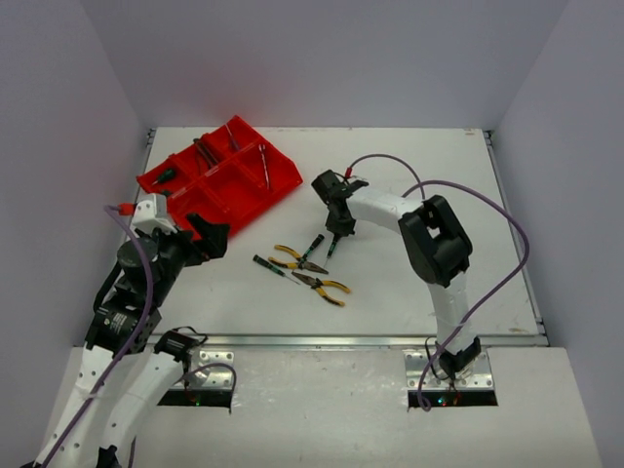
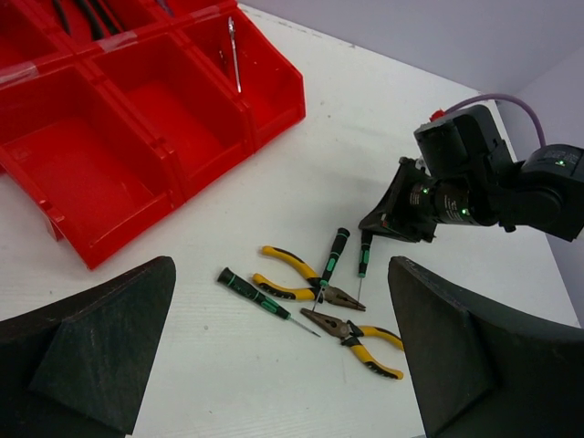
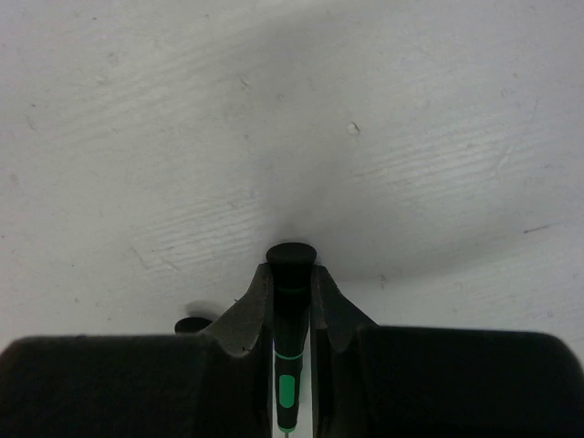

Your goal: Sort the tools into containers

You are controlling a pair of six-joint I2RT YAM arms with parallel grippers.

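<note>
The right wrist view alone shows the grip up close. The right pincer (image 3: 291, 278) is closed almost fully on the black handle of a green-banded screwdriver (image 3: 288, 383), with one finger pressed to each side. The handle's round cap pokes out just past the fingertips, over the white table (image 3: 383, 109). A second dark cap sits just left of the fingers, but this view does not show what it belongs to.

The left wrist view shows the same screwdriver from the side, under the right pincer with its thin shaft pointing down. Whether the tip touches the table cannot be told. Just left of it lies a second screwdriver (image 2: 333, 254), its shaft reaching the upper pliers (image 2: 306, 281). The lower pliers (image 2: 358, 336) lie nearer, and a third screwdriver (image 2: 263, 297) lies left of both. Only this view shows the left pincer (image 2: 287, 360) plainly: its fingers are spread wide with nothing between them. It also looks into the red tray (image 2: 274, 100), where a wrench (image 2: 234, 50) leans in an end compartment and the two nearest compartments hold nothing.

The top view gives the layout. The tray sits at the far left corner of the table with dark tools in its far compartments. The loose tools lie around the table's middle. The left pincer hangs just off the tray's near side.
</note>
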